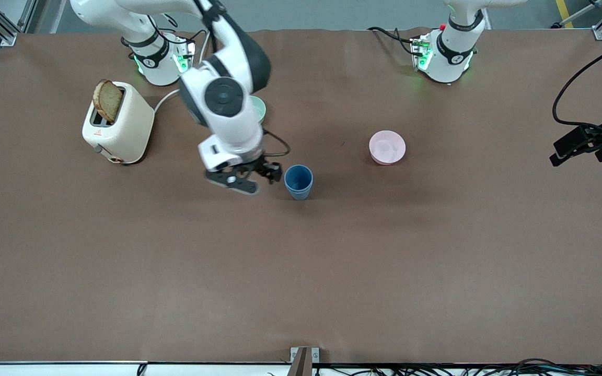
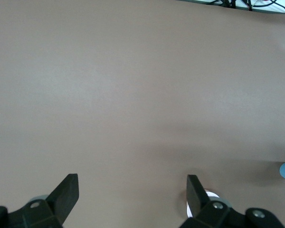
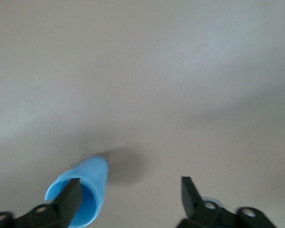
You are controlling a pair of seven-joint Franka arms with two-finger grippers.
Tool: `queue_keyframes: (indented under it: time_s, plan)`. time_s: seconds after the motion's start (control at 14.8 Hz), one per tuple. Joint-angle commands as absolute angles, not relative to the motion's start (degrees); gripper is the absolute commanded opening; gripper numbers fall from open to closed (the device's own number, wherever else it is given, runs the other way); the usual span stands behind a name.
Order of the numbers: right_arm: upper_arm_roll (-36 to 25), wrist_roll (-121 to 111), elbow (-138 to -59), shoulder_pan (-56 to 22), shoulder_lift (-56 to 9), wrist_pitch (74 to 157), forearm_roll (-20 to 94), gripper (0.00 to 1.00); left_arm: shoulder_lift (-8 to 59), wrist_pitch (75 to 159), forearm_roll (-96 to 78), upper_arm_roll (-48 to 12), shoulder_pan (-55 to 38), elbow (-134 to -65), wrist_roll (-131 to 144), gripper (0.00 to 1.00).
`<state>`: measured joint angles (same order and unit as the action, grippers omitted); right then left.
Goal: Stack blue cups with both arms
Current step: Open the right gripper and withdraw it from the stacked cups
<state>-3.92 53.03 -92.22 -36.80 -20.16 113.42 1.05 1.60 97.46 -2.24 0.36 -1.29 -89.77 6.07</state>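
While upright, one blue cup stack (image 1: pixel 298 181) beside open right tool (image 1: pixel 249 177).

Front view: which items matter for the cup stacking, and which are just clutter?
Job:
- blue cups, apparently already nested, upright mid-table
- right gripper, open, beside the cups
- left gripper, open, over bare table

Clutter:
- toaster with bread slice
- pink bowl
- green bowl, mostly hidden by the right arm
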Motion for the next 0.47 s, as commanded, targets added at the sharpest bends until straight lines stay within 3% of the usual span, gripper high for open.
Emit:
queue_keyframes:
  time_s: [0.0, 0.4]
  plan:
    - [-2.99, 42.59, -99.91, -28.16, -11.45, 112.67, 0.00, 1.00, 2.02, 96.50, -2.11, 1.05, -3.07, -88.51, 6.15, 1.00]
    - [-2.90, 17.97, -103.89, -7.32, -2.74, 106.98, 0.09, 1.00, 1.85, 95.10, -1.06, 0.53, -2.99, -88.68, 5.80, 1.00]
